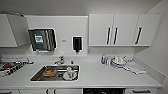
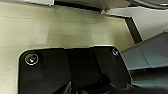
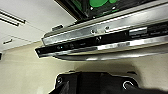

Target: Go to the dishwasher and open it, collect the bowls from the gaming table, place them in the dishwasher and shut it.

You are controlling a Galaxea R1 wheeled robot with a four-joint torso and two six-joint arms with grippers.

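Dishwasher: in your right wrist view the dishwasher (image 3: pixel 105 37) hangs partly open, its silver-grey door edge and dark control strip running across the frame; in the head view its dark opening sits under the counter's front edge.
Bowls: through the gap above the door you can see a bright green bowl (image 3: pixel 98 3) inside the dark interior.
Right jaws: you cannot tell how they stand; the fingers are hidden behind the wrist plate.
Left jaws: you cannot tell here either; your left wrist view gives you the dark plate over a pale beige floor (image 2: pixel 62 27).
Counter: the white worktop (image 1: pixel 100 75) spans the head view just ahead of you.
Sink: the steel sink (image 1: pixel 36 76) is set into the counter left of centre, with dishes lying in it.
Tap: the tap (image 1: pixel 60 60) stands just behind the sink.
Drying rack: dishes (image 1: pixel 118 61) are stacked at the counter's right, a bottle (image 1: pixel 103 59) just beside them.
Wall: a paper towel dispenser (image 1: pixel 42 40) and a dark soap dispenser (image 1: pixel 77 43) are mounted above the counter.
Cabinets: white doors with black handles (image 1: pixel 115 30) hang at the upper right.
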